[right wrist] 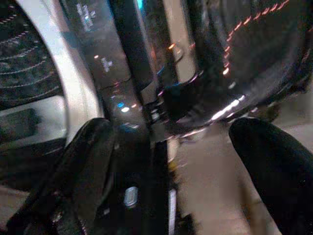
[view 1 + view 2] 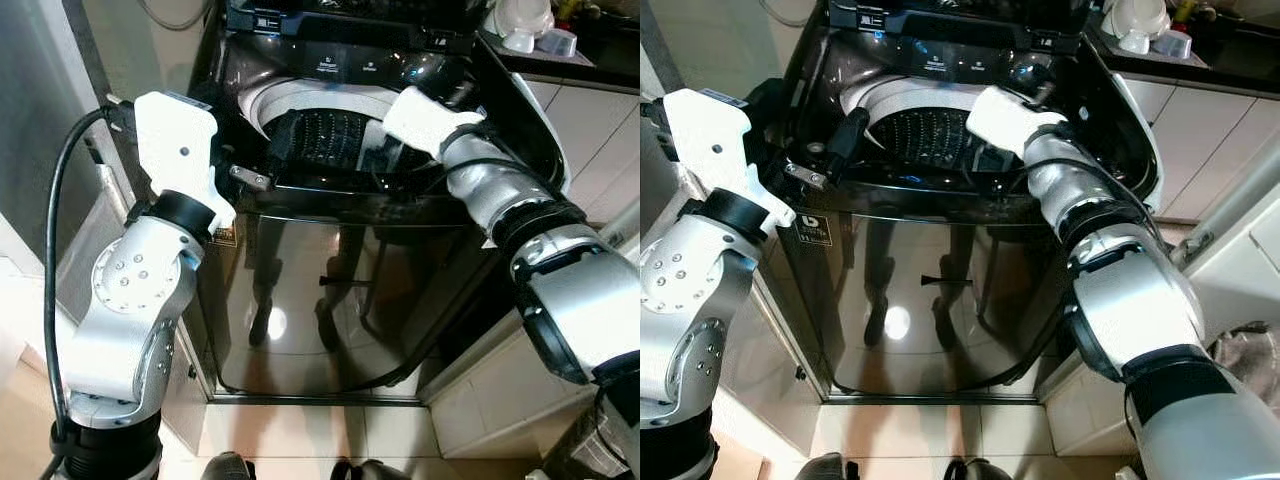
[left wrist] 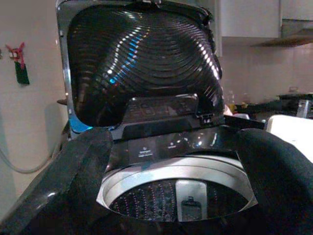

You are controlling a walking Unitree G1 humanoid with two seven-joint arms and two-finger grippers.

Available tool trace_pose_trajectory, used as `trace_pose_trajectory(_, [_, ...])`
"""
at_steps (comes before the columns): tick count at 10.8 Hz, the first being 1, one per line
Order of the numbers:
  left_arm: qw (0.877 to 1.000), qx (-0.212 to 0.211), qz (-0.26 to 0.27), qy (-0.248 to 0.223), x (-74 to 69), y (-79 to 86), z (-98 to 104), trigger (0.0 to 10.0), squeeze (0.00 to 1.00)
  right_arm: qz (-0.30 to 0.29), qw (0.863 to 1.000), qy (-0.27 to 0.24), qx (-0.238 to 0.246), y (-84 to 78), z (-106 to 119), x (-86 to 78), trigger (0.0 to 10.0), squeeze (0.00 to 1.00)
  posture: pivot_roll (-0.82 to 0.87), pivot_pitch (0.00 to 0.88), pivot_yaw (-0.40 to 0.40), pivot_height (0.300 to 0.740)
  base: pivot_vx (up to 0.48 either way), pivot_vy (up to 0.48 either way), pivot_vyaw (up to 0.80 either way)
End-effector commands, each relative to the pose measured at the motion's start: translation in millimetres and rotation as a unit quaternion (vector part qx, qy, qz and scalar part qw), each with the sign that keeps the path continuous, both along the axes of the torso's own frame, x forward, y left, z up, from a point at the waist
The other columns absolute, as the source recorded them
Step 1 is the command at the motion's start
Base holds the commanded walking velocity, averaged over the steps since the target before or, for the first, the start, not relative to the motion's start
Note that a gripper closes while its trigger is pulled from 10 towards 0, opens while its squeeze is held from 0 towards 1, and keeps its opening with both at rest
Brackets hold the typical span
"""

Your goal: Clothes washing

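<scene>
Washing machine (image 2: 320,290): top-loader, directly ahead, between wall and counter.
Lid (image 3: 142,63): raised, standing upright behind control panel.
Drum (image 3: 176,200): exposed; no clothes visible inside.
Left gripper (image 3: 176,161): at front-left rim, aimed across tub; fingers (image 3: 78,181) spread apart, nothing held.
Right gripper (image 1: 171,161): over right rear of opening near control panel; fingers parted, nothing held.
Step, judged: machine opened, loading not yet done.
Next move, judged: clear both arms from the opening, leaving lid up.
</scene>
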State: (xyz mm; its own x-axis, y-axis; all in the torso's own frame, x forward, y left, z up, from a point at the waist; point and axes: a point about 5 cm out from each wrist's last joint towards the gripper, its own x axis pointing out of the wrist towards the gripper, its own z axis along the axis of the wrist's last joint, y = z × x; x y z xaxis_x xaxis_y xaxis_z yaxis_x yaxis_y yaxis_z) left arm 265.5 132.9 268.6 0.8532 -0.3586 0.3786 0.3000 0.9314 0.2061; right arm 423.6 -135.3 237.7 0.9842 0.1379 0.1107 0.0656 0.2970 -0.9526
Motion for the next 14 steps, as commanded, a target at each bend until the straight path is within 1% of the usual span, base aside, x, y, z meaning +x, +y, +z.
trace_pose_trajectory(1, [1.0,0.0,-0.015,-0.001,1.6,-5.4,0.8,10.0,0.0,0.0,1.0,-0.02,-0.01,-2.9,12.9,1.5,10.0,1.0,0.13,0.005,-0.085,0.74,0.0,0.0,0.0])
trace_pose_trajectory(2, [1.0,-0.001,-0.017,0.002,3.5,-6.3,-1.1,10.0,0.0,-0.003,0.993,-0.011,0.114,-5.8,16.1,1.8,10.0,1.0,0.13,0.003,-0.086,0.74,0.0,0.0,0.0])
trace_pose_trajectory(3, [1.0,0.001,-0.011,0.009,5.6,-6.0,-5.5,10.0,0.0,0.012,0.953,0.013,0.302,-5.9,20.8,2.3,10.0,1.0,0.12,0.002,-0.088,0.74,0.0,0.0,0.0])
trace_pose_trajectory(4, [1.0,0.0,0.001,0.021,8.3,-3.5,-12.0,10.0,0.0,0.048,0.883,0.015,0.467,-4.8,30.5,2.3,10.0,1.0,0.11,0.001,-0.09,0.74,0.0,0.0,0.0])
trace_pose_trajectory(5, [0.999,0.002,0.02,0.034,10.9,-0.7,-20.5,10.0,0.0,0.077,0.816,0.006,0.573,-9.5,35.6,1.3,10.0,0.96,0.11,0.0,-0.093,0.74,0.0,0.0,0.0])
trace_pose_trajectory(6, [0.997,0.014,0.057,0.058,15.5,5.8,-35.6,10.0,0.0,0.095,0.806,-0.007,0.584,-10.2,31.1,-1.6,10.0,0.0,0.09,0.0,-0.097,0.74,0.0,0.0,0.0])
trace_pose_trajectory(7, [0.994,0.018,0.081,0.077,17.6,11.0,-48.0,10.0,0.0,0.099,0.805,-0.019,0.584,-13.0,23.5,-4.8,10.0,0.0,0.08,0.0,-0.098,0.74,0.0,0.0,0.0])
trace_pose_trajectory(8, [0.986,0.022,0.124,0.109,17.8,22.2,-68.6,10.0,0.0,0.106,0.797,-0.035,0.594,-20.2,4.0,-13.8,10.0,0.0,0.07,0.0,-0.099,0.74,0.0,0.0,0.0])
trace_pose_trajectory(9, [0.981,0.013,0.147,0.125,17.4,28.7,-78.5,10.0,0.0,0.109,0.794,-0.046,0.596,-25.0,-7.1,-21.5,10.0,0.0,0.06,0.0,-0.093,0.74,0.0,0.0,0.0])
trace_pose_trajectory(10, [0.976,-0.002,0.162,0.144,15.9,34.4,-89.2,10.0,0.0,0.099,0.803,-0.062,0.585,-32.1,-27.8,-37.2,10.0,0.0,0.04,0.0,-0.083,0.74,0.0,0.0,0.0])
trace_pose_trajectory(11, [0.974,0.004,0.175,0.145,15.1,35.4,-94.4,10.0,0.0,0.094,0.813,-0.071,0.57,-35.0,-46.6,-54.9,10.0,0.0,0.03,0.0,-0.078,0.74,0.0,0.0,0.0])
trace_pose_trajectory(12, [0.972,0.001,0.186,0.145,13.0,36.2,-97.4,10.0,0.0,0.086,0.82,-0.071,0.562,-36.8,-62.5,-74.3,10.0,0.0,0.03,0.0,-0.068,0.74,0.0,0.0,0.0])
trace_pose_trajectory(13, [0.972,0.001,0.191,0.14,11.4,36.2,-96.2,10.0,0.0,0.074,0.822,-0.066,0.561,-38.2,-73.0,-86.0,10.0,0.0,0.02,0.0,-0.062,0.74,0.0,0.0,0.0])
trace_pose_trajectory(14, [0.974,0.03,0.187,0.124,11.2,33.0,-93.4,10.0,0.0,0.07,0.824,-0.037,0.56,-33.6,-89.8,-97.9,10.0,0.0,0.02,0.0,-0.059,0.74,0.0,0.0,0.0])
